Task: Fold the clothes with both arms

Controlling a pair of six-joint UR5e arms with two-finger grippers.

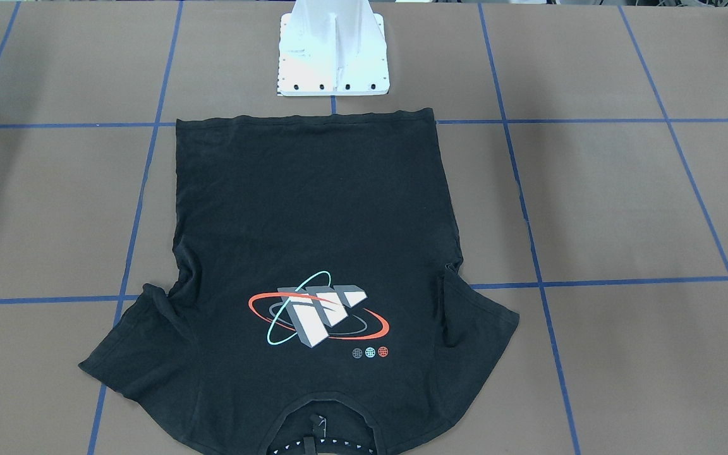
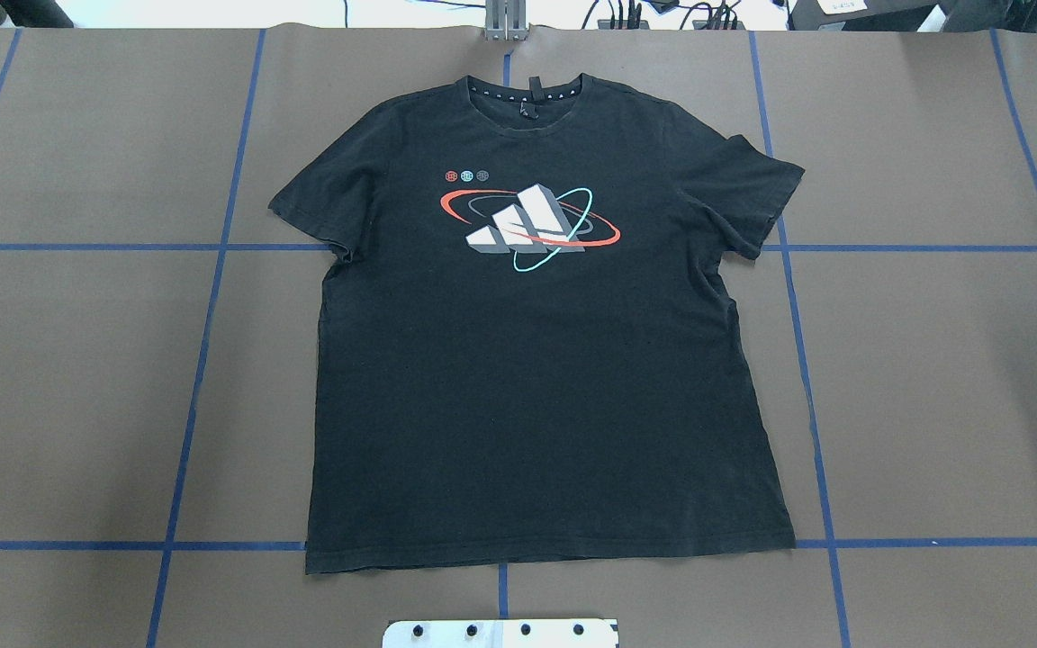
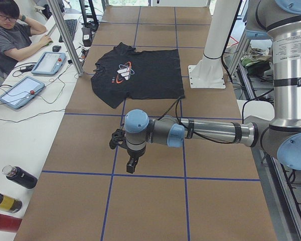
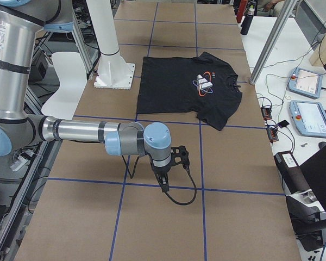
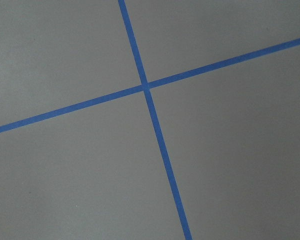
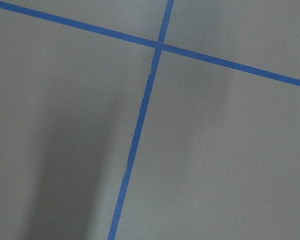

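One T-shirt (image 2: 536, 378), flat on the table (image 2: 933, 378), hem toward my pedestal (image 1: 332, 57); collar partly cut off in the front view. One left claw (image 3: 131, 167), one right claw (image 4: 164, 186), both well away from it; whether open or closed, I cannot tell.

Black T-shirt (image 2: 536, 378), chest graphic (image 2: 527, 229) of grey-white blocks ringed by orange and teal ellipses, brown worktop (image 2: 933, 378) gridded with blue tape lines (image 2: 77, 247), white pedestal base (image 1: 332, 54), silver-tubed left arm (image 3: 213, 131) and right arm (image 4: 81, 130) with light blue caps
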